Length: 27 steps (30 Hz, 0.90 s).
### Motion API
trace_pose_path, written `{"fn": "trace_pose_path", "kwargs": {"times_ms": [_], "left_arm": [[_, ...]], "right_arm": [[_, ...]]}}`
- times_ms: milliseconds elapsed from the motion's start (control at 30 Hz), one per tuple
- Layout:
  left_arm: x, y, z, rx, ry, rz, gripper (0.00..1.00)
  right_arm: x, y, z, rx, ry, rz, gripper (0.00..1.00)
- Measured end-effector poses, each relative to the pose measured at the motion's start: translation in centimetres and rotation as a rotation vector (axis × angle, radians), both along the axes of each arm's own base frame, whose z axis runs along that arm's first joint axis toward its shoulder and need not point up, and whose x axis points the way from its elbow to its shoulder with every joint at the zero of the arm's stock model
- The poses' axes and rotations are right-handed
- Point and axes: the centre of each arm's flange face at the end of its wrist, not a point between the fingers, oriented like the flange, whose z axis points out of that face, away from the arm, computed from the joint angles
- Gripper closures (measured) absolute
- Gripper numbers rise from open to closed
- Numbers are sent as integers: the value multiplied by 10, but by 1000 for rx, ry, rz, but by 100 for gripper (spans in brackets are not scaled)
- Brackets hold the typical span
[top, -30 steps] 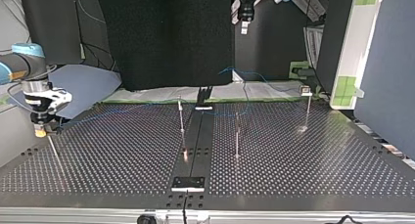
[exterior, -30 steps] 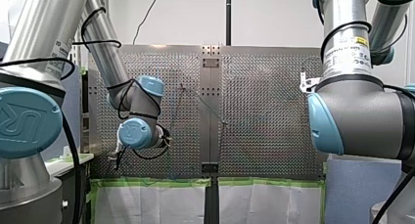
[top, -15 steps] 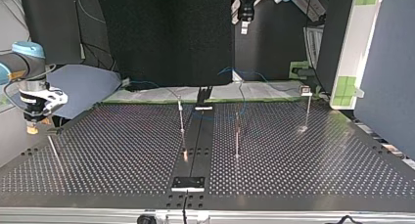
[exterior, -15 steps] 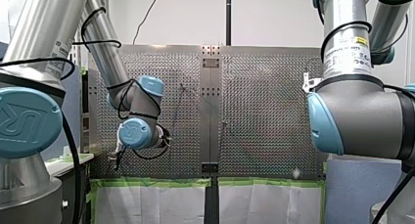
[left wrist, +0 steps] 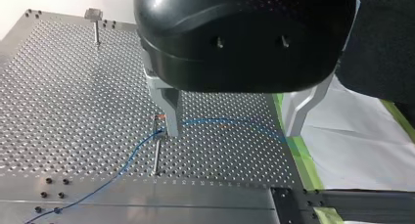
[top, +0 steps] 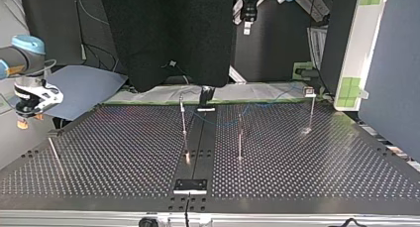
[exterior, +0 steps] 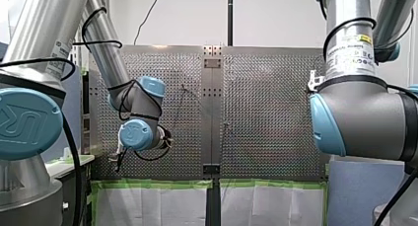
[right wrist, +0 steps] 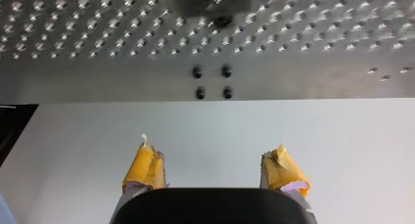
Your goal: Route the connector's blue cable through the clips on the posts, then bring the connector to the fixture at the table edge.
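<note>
- Perforated metal table (top: 124, 152) fills the workspace, with a black cloth (top: 168, 33) hanging behind it in the top view.
- From the left wrist view, the blue cable (left wrist: 128, 160) runs across the table up to the top of a thin post (left wrist: 156, 155). From there it bends away toward the green tape (left wrist: 299, 155) at the table's edge.
- My left gripper (left wrist: 230, 131) is spread wide and grasps nothing. One of its metal fingers (left wrist: 169, 109) looks just beside the post's top, where the cable is caught. The cable's onward stretch passes across the gap between the two fingers, on the table beneath them.
- In the top view that gripper hangs high over the table's far edge, well above the cable.
- My right gripper (right wrist: 215, 172) is also released, with its yellow pads (right wrist: 144, 165) parted and nothing between them. The table's rim is ahead of it and a pale surface lies under it.
- In the top view it hangs off the table's side at the view's left, well apart from the cable.
- I cannot pick out the connector in any view.
- Around the cable I see a second post (left wrist: 96, 31) with a block on top, far across the table. White sheeting (left wrist: 357, 141) lies beyond the tape.
- In the top view a clip-topped post (top: 311, 110) stands toward the right, and a black plate (top: 190, 186) sits at the table's near edge.
</note>
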Motion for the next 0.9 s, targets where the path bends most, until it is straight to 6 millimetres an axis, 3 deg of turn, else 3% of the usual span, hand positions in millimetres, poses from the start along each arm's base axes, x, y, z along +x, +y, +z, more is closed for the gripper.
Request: {"fn": "trace_pose_path", "kwargs": {"times_ms": [500, 600, 733, 900], "left_arm": [[17, -15, 12, -123, -50, 12, 0], [25, -22, 17, -147, -66, 13, 0], [31, -30, 22, -157, -74, 8, 0], [35, -34, 26, -160, -78, 7, 0]], "right_arm": [[64, 50, 30, -119, 119, -2, 2], [77, 59, 19, -107, 144, -2, 2], [94, 70, -12, -52, 175, 4, 2], [115, 70, -31, -25, 173, 6, 2]]}}
